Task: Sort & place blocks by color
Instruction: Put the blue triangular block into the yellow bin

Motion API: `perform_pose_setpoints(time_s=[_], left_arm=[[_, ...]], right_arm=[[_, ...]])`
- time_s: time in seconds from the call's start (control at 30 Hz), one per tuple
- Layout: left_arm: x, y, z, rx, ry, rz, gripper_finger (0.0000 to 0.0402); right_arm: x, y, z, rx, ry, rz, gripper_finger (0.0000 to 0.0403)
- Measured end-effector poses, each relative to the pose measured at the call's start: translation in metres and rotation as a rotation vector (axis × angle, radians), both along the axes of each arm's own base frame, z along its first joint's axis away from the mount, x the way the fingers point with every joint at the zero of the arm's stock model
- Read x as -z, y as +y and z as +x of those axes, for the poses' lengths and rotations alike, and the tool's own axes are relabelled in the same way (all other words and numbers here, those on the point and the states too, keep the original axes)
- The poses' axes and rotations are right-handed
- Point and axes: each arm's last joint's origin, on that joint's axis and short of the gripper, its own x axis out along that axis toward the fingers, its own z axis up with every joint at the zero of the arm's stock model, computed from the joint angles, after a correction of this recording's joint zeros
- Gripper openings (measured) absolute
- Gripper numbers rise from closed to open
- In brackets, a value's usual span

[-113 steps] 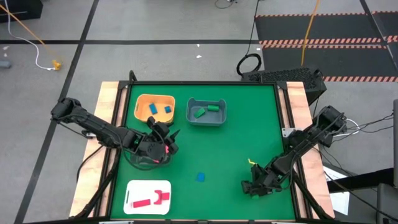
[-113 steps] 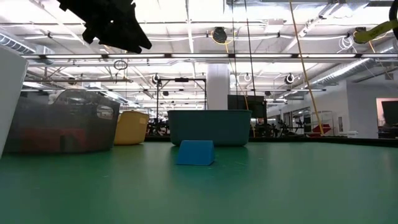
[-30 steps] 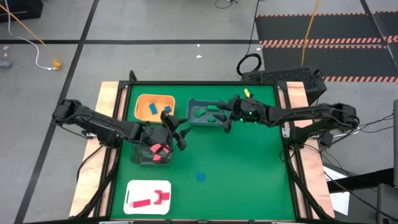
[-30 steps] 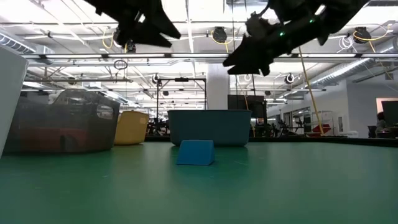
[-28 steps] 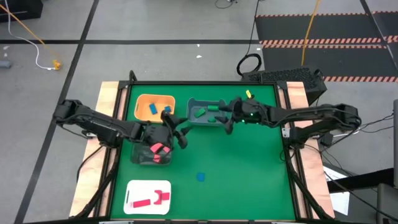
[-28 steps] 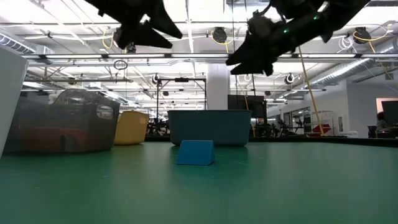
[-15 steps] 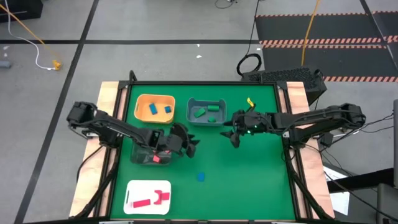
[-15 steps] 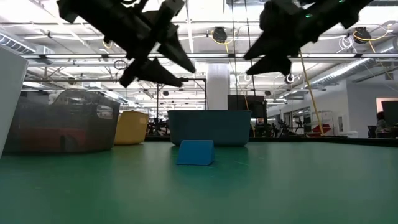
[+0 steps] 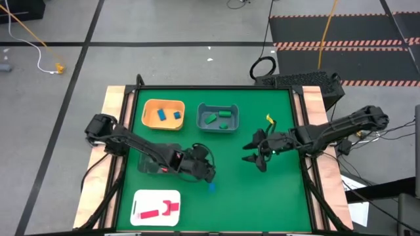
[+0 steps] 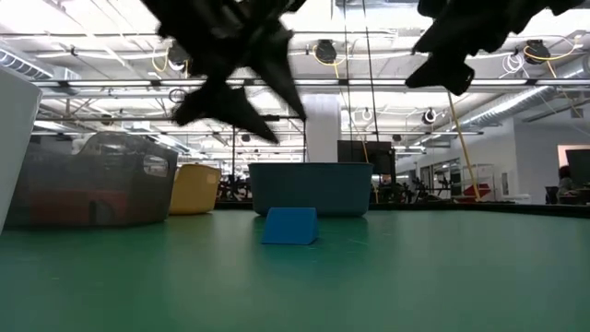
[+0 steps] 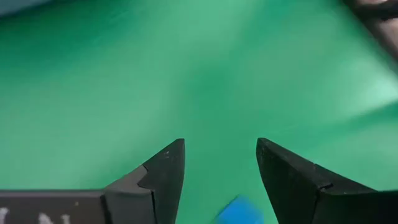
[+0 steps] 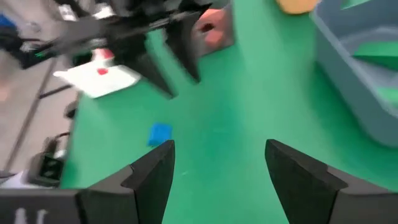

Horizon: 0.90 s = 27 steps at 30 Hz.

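Note:
A small blue block (image 9: 211, 187) lies flat on the green mat (image 9: 262, 196), near the middle of its front half; it also shows in the low view (image 10: 289, 225). My left gripper (image 9: 208, 175) hovers open just above and behind it. In the left wrist view the block (image 11: 239, 211) shows low between the two fingers (image 11: 163, 168), apart from them. My right gripper (image 9: 256, 159) hangs open and empty over the mat, right of centre. More blue blocks lie in the orange bin (image 9: 164, 114), green ones in the grey bin (image 9: 218, 118), red ones on the white tray (image 9: 156, 208).
A clear container (image 9: 152, 165) with something red inside stands under my left arm, at the mat's left side. The two bins stand along the far edge and the white tray at the near left corner. Wooden rails border the mat left and right.
My left gripper has gone from above the clear container toward the table's right and near edges and down, rolling as it went, and now hangs over the blue block. My right gripper has drawn back from the grey bin toward the right and near edges.

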Motion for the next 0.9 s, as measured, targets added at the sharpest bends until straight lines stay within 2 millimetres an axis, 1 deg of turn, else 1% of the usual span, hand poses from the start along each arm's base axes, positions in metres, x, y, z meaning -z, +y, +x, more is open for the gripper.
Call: perform_pose_setpoints(time_s=[0.03,0.1,0.17,0.2,0.23,0.3,0.33,0.37,0.4,0.47,0.5,0.53,0.57,0.6,0.67,0.7,0.73,0.8,0.83,0.9], left_arm=[[0.002,-0.002,-0.002,-0.017,0.034,-0.005,0.0200],[0.002,-0.011,0.006,-0.035,-0.006,-0.048,0.0200],[0.009,-0.018,0.003,-0.038,0.031,-0.047,0.0200],[0.011,-0.023,0.009,-0.041,0.014,-0.051,0.0200],[0.012,-0.029,0.015,-0.037,-0.020,-0.080,0.0200],[0.022,-0.036,0.013,-0.044,0.038,-0.069,0.0200],[0.027,-0.039,0.016,-0.053,0.048,-0.059,0.0200],[0.028,-0.045,0.024,-0.053,0.021,-0.083,0.0200],[0.030,-0.049,0.025,-0.054,0.026,-0.088,0.0200],[0.033,-0.054,0.026,-0.062,0.071,-0.052,0.0200],[0.031,-0.060,0.032,-0.057,0.044,-0.063,0.0200],[0.031,-0.065,0.034,-0.053,0.043,-0.060,0.0200],[0.031,-0.067,0.032,-0.058,0.075,-0.027,0.0200],[0.032,-0.069,0.030,-0.067,0.105,0.016,0.0200],[0.026,-0.076,0.036,-0.082,0.073,0.032,0.0200],[0.023,-0.077,0.034,-0.097,0.083,0.052,0.0200],[0.021,-0.077,0.031,-0.107,0.097,0.076,0.0200],[0.015,-0.082,0.034,-0.122,0.053,0.065,0.0199],[0.015,-0.083,0.033,-0.129,0.045,0.068,0.0198],[0.015,-0.085,0.031,-0.145,0.040,0.095,0.0189]], right_arm=[[0.000,0.003,-0.001,-0.011,0.001,0.005,0.0242],[0.003,0.006,-0.004,-0.032,0.016,0.003,0.0242],[0.004,0.009,-0.004,-0.042,0.018,0.006,0.0242],[0.006,0.010,-0.005,-0.044,0.020,0.015,0.0242],[0.010,0.011,-0.008,-0.041,0.033,0.029,0.0242],[0.017,0.013,-0.009,-0.023,0.046,0.067,0.0242],[0.018,0.013,-0.010,-0.016,0.034,0.084,0.0242],[0.023,0.014,-0.012,-0.015,0.037,0.093,0.0242],[0.029,0.014,-0.014,-0.009,0.053,0.100,0.0242],[0.036,0.014,-0.015,0.014,0.037,0.148,0.0242],[0.039,0.014,-0.018,0.026,0.045,0.178,0.0242],[0.045,0.013,-0.022,0.031,0.070,0.194,0.0242],[0.050,0.013,-0.024,0.032,0.089,0.201,0.0242],[0.051,0.013,-0.025,0.029,0.068,0.206,0.0242],[0.052,0.014,-0.028,0.002,0.022,0.201,0.0242],[0.054,0.014,-0.029,-0.008,0.006,0.198,0.0242],[0.050,0.015,-0.029,-0.022,-0.038,0.203,0.0242],[0.046,0.016,-0.031,-0.065,-0.092,0.213,0.0242],[0.047,0.015,-0.033,-0.073,-0.092,0.201,0.0242],[0.041,0.016,-0.033,-0.107,-0.153,0.186,0.0242]])
